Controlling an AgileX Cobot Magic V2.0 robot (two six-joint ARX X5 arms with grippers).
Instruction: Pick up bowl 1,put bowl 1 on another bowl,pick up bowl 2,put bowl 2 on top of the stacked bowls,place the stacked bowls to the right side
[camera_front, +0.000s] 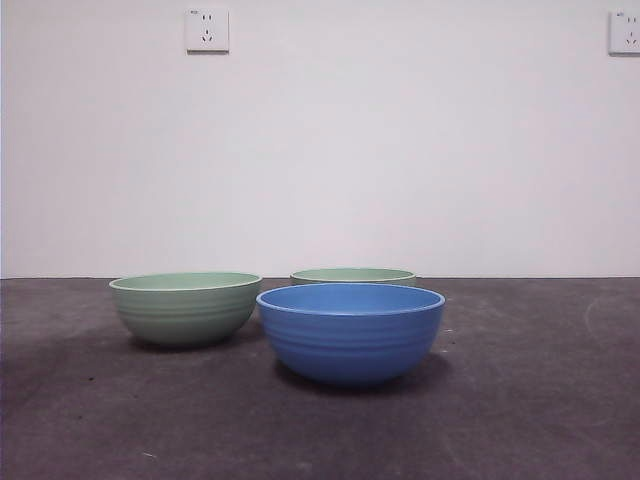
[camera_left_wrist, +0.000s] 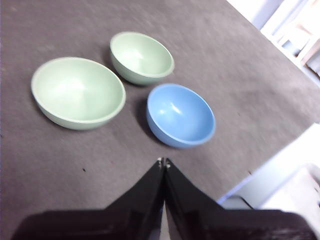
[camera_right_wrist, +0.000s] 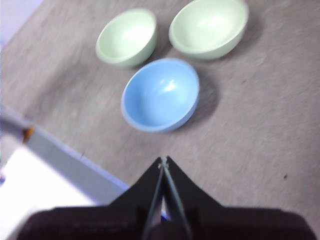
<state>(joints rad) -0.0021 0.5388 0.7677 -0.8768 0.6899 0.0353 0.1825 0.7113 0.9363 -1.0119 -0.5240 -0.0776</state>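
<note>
Three bowls stand apart on the dark table, none stacked. The blue ribbed bowl (camera_front: 350, 335) (camera_left_wrist: 181, 115) (camera_right_wrist: 160, 95) is nearest in the front view. One pale green bowl (camera_front: 185, 308) (camera_left_wrist: 78, 92) sits to its left. A second pale green bowl (camera_front: 352, 275) (camera_left_wrist: 141, 57) is half hidden behind the blue one. Both green bowls (camera_right_wrist: 126, 37) (camera_right_wrist: 208, 27) show beyond the blue one in the right wrist view. I cannot tell which is bowl 1 or bowl 2. My left gripper (camera_left_wrist: 163, 161) and right gripper (camera_right_wrist: 163, 160) hang high above the table, both shut and holding nothing.
The dark table (camera_front: 540, 400) stretches to both sides of the bowls. A white wall with two sockets (camera_front: 207, 30) (camera_front: 625, 32) rises behind. The table's pale edge (camera_left_wrist: 280, 170) (camera_right_wrist: 65, 155) shows in both wrist views. No arm shows in the front view.
</note>
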